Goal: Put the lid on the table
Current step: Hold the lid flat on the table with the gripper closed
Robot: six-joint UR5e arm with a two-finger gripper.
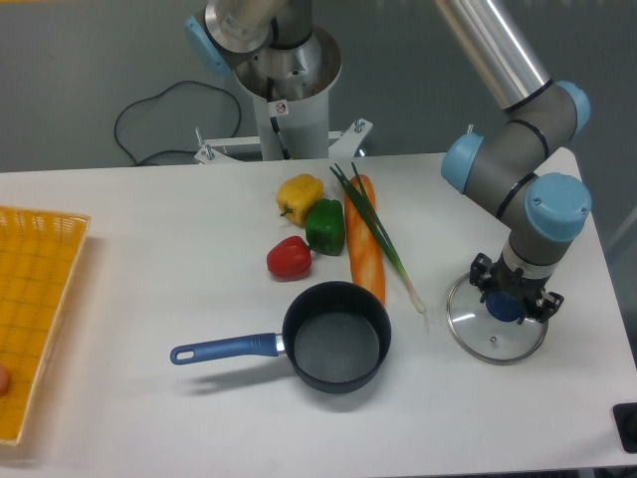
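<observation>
The lid (pixel 495 334), round clear glass with a thin metal rim and a blue knob (pixel 505 308), lies flat on the white table (pixel 179 418) at the right side. My gripper (pixel 512 300) points straight down over the knob. Its black fingers (pixel 482 282) stand spread on either side of the knob, wider than it, so the gripper looks open. The fingertips are just above the glass.
A dark saucepan (pixel 336 337) with a blue handle sits left of the lid. Behind it lie a baguette (pixel 363 241), a spring onion (pixel 383 239), and red (pixel 289 258), green (pixel 324 226) and yellow (pixel 299 193) peppers. A yellow mesh tray (pixel 35 309) is at the far left edge.
</observation>
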